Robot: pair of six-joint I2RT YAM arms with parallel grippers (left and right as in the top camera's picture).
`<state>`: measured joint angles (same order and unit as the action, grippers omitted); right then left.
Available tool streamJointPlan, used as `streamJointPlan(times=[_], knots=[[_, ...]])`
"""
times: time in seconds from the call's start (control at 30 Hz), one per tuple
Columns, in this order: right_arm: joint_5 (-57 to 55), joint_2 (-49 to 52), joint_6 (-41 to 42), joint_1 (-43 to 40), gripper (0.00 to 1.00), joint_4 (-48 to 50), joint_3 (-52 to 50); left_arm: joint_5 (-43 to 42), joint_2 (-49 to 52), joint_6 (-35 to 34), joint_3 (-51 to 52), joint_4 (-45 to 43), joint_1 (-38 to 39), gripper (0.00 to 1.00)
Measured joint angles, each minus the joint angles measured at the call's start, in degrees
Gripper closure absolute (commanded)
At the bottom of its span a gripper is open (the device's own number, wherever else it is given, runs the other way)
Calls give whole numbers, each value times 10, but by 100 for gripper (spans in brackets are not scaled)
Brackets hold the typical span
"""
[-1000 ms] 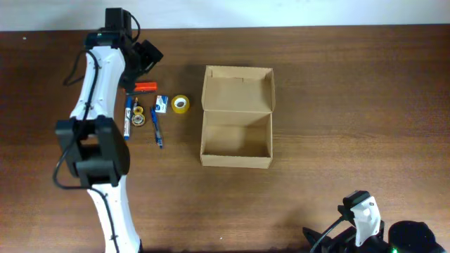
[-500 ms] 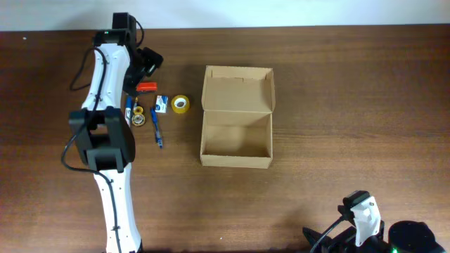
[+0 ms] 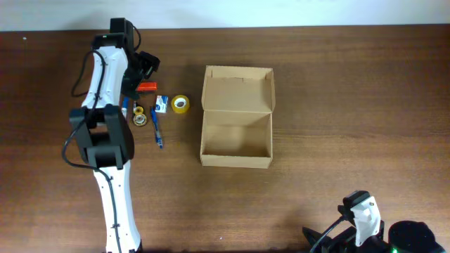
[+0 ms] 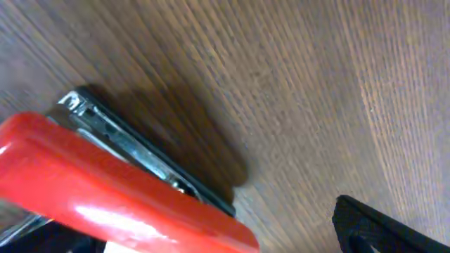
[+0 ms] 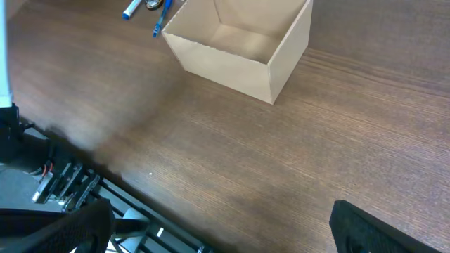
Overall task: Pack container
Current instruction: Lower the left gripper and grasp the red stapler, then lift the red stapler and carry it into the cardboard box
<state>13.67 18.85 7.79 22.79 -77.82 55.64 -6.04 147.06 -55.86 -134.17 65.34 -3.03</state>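
1 tan rectangular cardboard box mid brown wood-grain worktop, flap lid hinged open twd far edge. Left of box: 1 glossy red stapler w/ metal base, 1 yellow tape roll, 2 smaller tape rolls, 1 slim blue pen, 1 blue-white marker. Left arm stretched fwd, wrist bent down. Left claw just over stapler, jaws apart, dark finger clear of it. Right claw raised at near edge, spread wide, gripping nothing.
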Motion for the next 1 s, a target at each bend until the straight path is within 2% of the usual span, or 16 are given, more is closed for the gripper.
streamJointPlan(times=[0.5, 0.53, 0.57, 0.6, 0.63, 0.7, 0.83, 1.0], knots=[[0, 0, 0, 0, 1, 0, 0, -1, 6, -6, 0, -17, 0, 2], [0, 0, 0, 0, 1, 0, 0, -1, 6, -6, 0, -17, 0, 9], [0, 0, 0, 0, 1, 0, 0, -1, 6, -9, 0, -17, 0, 23], [0, 0, 0, 0, 1, 0, 0, -1, 6, -9, 0, -17, 0, 34], [0, 0, 0, 0, 1, 0, 0, -1, 6, -10, 0, -16, 0, 38], [0, 0, 0, 0, 1, 0, 0, -1, 6, -9, 0, -16, 0, 42], [0, 0, 0, 0, 1, 0, 0, -1, 8, -9, 0, -5, 0, 42], [0, 0, 0, 0, 1, 0, 0, -2, 17, -11, -3, 1, 0, 62]])
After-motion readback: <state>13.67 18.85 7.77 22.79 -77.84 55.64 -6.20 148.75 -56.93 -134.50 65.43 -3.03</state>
